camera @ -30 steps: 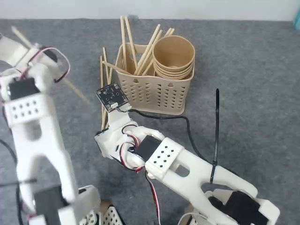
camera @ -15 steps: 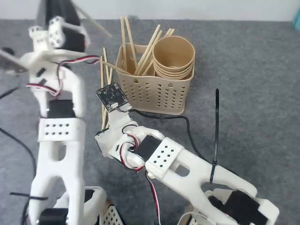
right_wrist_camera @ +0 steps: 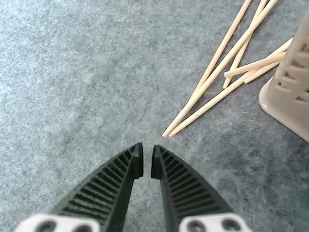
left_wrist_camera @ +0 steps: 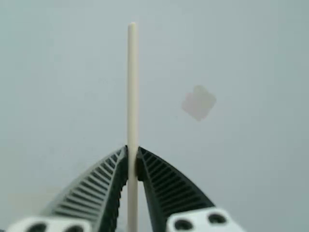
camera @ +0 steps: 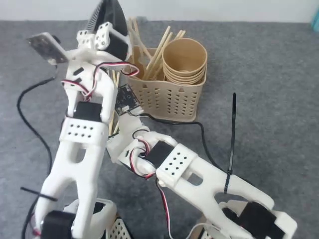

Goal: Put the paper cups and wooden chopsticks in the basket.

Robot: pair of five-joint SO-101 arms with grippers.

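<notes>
Open grey carpet point(camera: 269, 74) spreads to the right of the basket point(camera: 164, 102), and its far edge meets a pale wall. The left arm stands raised at that edge, its left gripper point(left_wrist_camera: 133, 154) just beside the basket's far left corner and clamped tight on a single wooden chopstick point(left_wrist_camera: 132, 87). The stick runs lengthwise between the jaws and straight out past their tips, in line with the gripper, toward the wall. Nested paper cups point(camera: 185, 57) sit upright in the basket's right side, with leaning chopsticks point(camera: 159, 47) on its left. Low over bare carpet, the right gripper point(right_wrist_camera: 147, 162) holds nothing, its jaws drawn almost together. Near its tips, loose chopsticks point(right_wrist_camera: 227, 82) lie fanned on the carpet, their far ends angling toward the basket's foot.
</notes>
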